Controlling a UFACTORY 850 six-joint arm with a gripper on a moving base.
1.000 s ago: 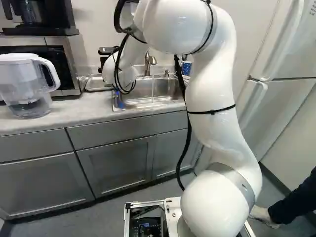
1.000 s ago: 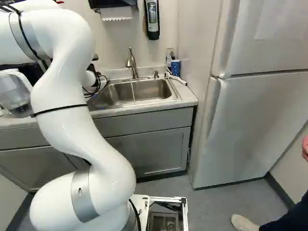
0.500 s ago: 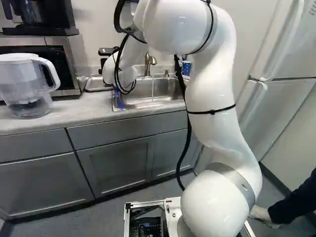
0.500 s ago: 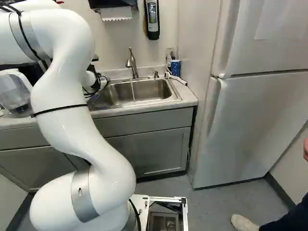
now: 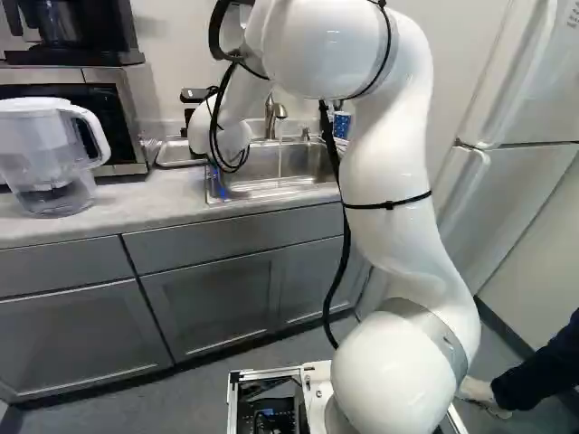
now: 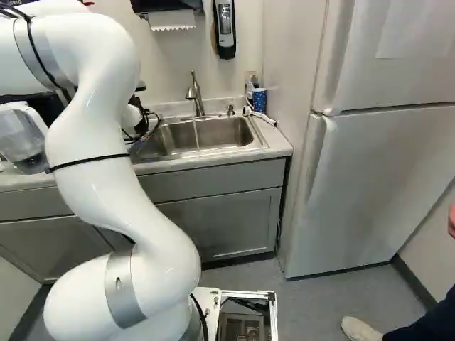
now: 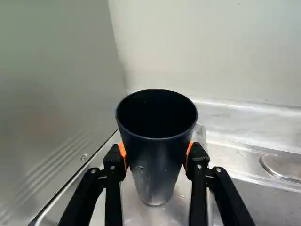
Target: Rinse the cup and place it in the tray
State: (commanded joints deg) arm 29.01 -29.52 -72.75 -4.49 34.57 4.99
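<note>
1. we see our arm rise from the joint at the foot of both base views and swing up in a long curve; its elbow bends over high, at the top of the left base view.
2. from that bend the forearm drops ahead and to the left, so the white wrist hangs low at the sink's near-left side, black cables looping around it.
3. in the wrist view our gripper points at the cup, its two black fingers reaching in from opposite sides.
4. we have the cup pinched between the orange pads, one pressing each flank below the rim.
5. the cup is dark and upright, mouth up, with a few drops on its wall; it is within the outline of the clear-sided tray. we cannot tell whether its base touches the tray floor.
6. a steel side panel stands along one side of the tray, and the pale wall rises behind.
7. water runs from the tap into the sink.
8. near the tap, we see a blue patterned tumbler at the back corner of the counter.
</note>
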